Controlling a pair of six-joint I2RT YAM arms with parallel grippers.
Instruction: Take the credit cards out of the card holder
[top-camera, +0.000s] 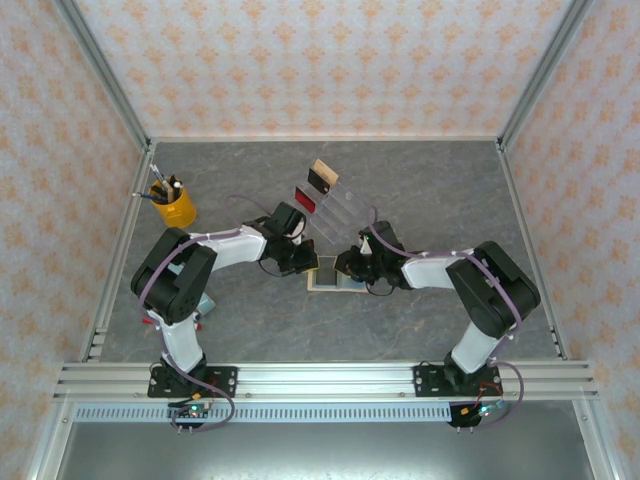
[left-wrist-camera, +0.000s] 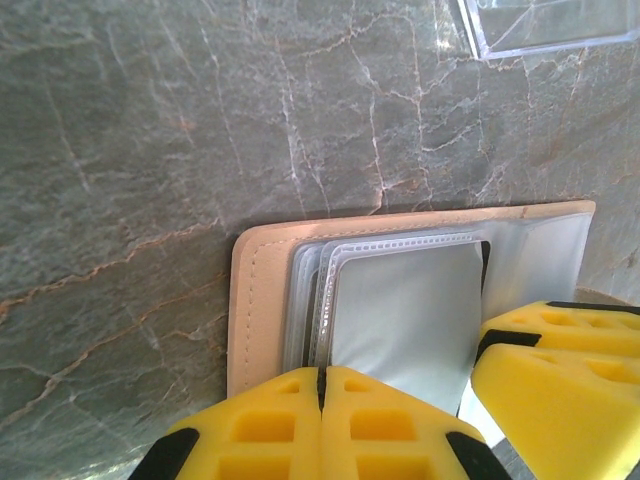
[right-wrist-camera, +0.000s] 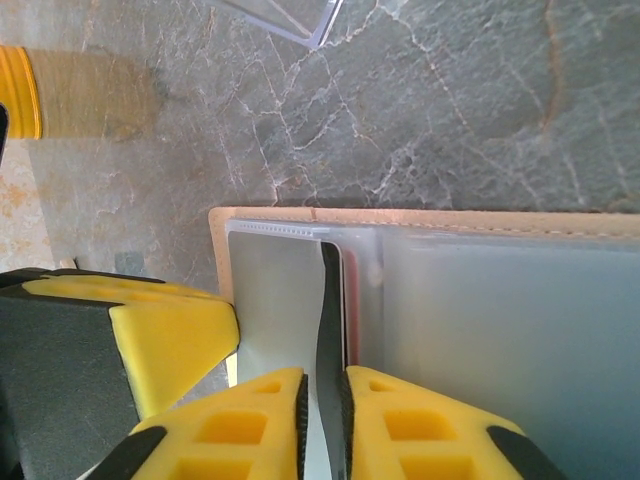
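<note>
card holder (top-camera: 328, 282) centre, stand (top-camera: 340, 210) behind; cup (top-camera: 175, 208) — left (rear)

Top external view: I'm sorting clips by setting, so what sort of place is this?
Likely a staged robot test booth: patterned wallpaper panels, an aluminium frame, and a marble-look table with a pen cup.

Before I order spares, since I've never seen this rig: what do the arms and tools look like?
Left arm and right arm: white links, black joints, lilac cables looped alongside. Left tool and right tool: yellow fingers with rectangular recesses, black backing.
</note>
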